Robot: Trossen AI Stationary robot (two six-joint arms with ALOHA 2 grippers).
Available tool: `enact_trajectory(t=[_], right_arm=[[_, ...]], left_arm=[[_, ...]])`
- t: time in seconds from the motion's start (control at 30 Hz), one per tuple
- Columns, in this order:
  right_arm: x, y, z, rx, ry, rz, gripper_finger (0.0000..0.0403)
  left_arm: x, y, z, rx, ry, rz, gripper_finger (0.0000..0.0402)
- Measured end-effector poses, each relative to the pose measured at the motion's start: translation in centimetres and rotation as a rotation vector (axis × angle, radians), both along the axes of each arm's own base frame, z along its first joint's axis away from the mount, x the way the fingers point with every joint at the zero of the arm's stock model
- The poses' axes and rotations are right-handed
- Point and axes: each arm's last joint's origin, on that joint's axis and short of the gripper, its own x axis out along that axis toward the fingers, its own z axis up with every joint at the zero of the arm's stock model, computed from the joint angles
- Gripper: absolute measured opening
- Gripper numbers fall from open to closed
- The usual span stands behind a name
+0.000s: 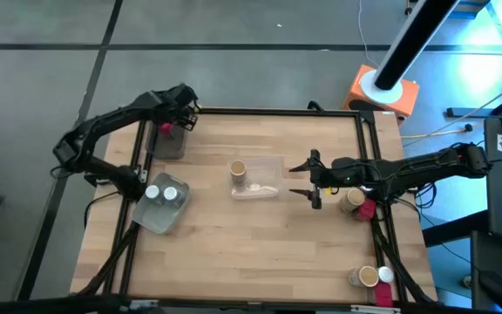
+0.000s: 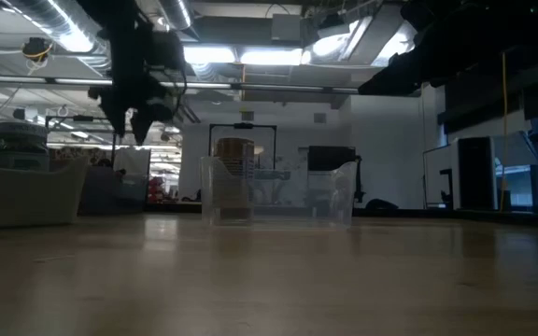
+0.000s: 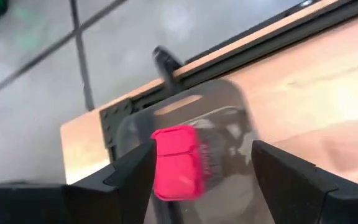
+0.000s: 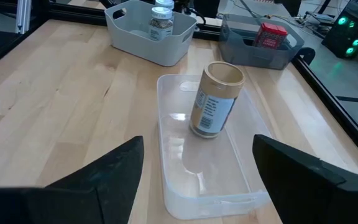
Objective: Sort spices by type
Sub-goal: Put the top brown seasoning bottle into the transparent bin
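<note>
At the far-left corner we see the left gripper (image 1: 178, 120) spread open over a tray (image 3: 229, 106) holding a red jar (image 3: 176, 163). Mid-table, a tan jar (image 4: 215, 99) stands in the clear tray (image 4: 173, 180) (two white-capped jars (image 1: 161, 193) sit leftward), and the right gripper (image 1: 308, 180) hovers beside it, fingers apart.

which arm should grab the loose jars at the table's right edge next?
Right, probably. The right gripper is open and empty beside the tan jar and red jar. The left gripper hovers over the far-left tray.
</note>
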Motion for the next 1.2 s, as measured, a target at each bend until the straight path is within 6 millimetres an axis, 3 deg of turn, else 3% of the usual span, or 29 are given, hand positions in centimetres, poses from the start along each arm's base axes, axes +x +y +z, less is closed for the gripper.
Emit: enact_trajectory(t=[0.23,0.37,0.7,1.2], right_arm=[[0.0,0.0,0.0,-0.001,0.0,-0.004,0.0301],[0.0,0.0,0.0,-0.002,0.0,-0.003,0.0301],[0.0,0.0,0.0,-0.008,0.001,-0.001,0.0301],[0.0,0.0,0.0,0.004,0.0,-0.008,0.0301]], left_arm=[[2.6,-5.2,2.0,0.072,-0.106,-0.228,0.0245],[4.1,-8.1,2.2,0.126,-0.2,-0.376,0.0245],[5.9,-13.9,-0.5,0.144,-0.289,-0.651,0.0245],[7.6,-18.8,-3.0,0.23,-0.591,-0.958,0.0245]])
